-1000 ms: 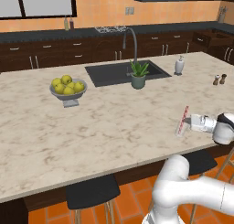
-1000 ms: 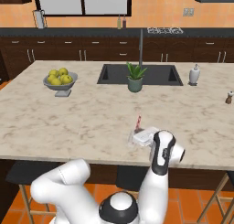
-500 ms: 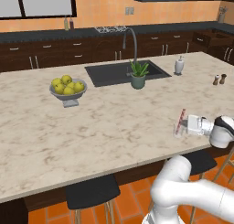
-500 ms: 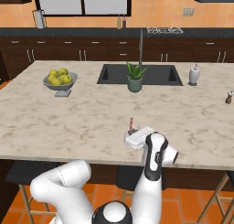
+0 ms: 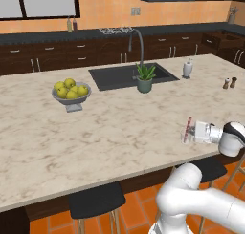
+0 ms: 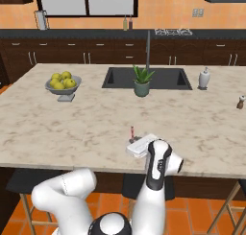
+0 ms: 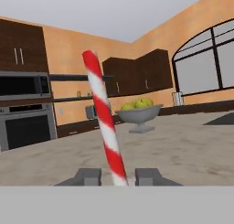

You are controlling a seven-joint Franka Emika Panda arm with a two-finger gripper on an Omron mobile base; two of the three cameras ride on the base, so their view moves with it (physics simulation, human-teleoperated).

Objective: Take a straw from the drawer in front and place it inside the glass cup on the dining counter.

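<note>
One bowl of yellow-green fruit sits at the left of the dining counter, a potted plant mid-counter by the sink. Near the front right edge, the straw stands between the gripper fingertips; whether they pinch it is unclear.

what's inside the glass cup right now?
The straw stands in the glass cup on the dining counter, leaning slightly, its top poking above the rim. Its lower end is blocked by the tool in the right base view, so bottom contact isn't visible.
</note>
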